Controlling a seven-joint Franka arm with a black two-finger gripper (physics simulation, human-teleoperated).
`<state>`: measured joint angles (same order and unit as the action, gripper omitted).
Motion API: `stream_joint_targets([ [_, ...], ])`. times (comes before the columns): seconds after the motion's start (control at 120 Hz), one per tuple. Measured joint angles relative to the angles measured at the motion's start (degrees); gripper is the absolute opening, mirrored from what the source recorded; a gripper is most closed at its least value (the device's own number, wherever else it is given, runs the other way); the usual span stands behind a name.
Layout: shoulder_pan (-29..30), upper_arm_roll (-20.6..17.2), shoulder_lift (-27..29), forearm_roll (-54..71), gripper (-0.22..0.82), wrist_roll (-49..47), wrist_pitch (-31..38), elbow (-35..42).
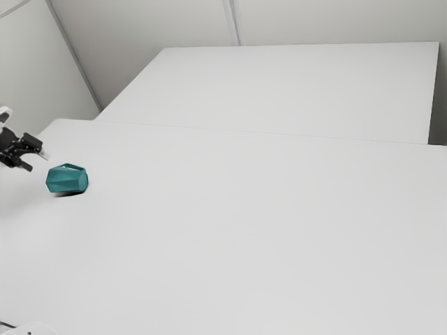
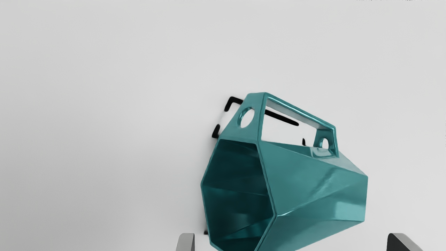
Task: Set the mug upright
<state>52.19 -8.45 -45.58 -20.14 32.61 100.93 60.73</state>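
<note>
Jaws spread apart, teal mug [image 2: 313,188] on its side, white table [image 1: 244,223]

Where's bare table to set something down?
The white table is bare from the mug to the exterior view's right edge, and between mug and white object at lower left. Crowded: beside the mug, where the pincer is.

Distant side and close wrist cameras overlook the mug [image 2: 306,188].
</note>
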Motion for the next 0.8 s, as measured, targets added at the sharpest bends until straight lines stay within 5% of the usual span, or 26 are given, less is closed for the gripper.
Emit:
stream_joint_targets([
  [0.708,0.1,0.4,-4.0,-10.7,0.6,13.3,0.1,3.4],
  [0.8,0.0,0.4,-4.0,-10.8,0.46,14.2,0.1,3.6],
])
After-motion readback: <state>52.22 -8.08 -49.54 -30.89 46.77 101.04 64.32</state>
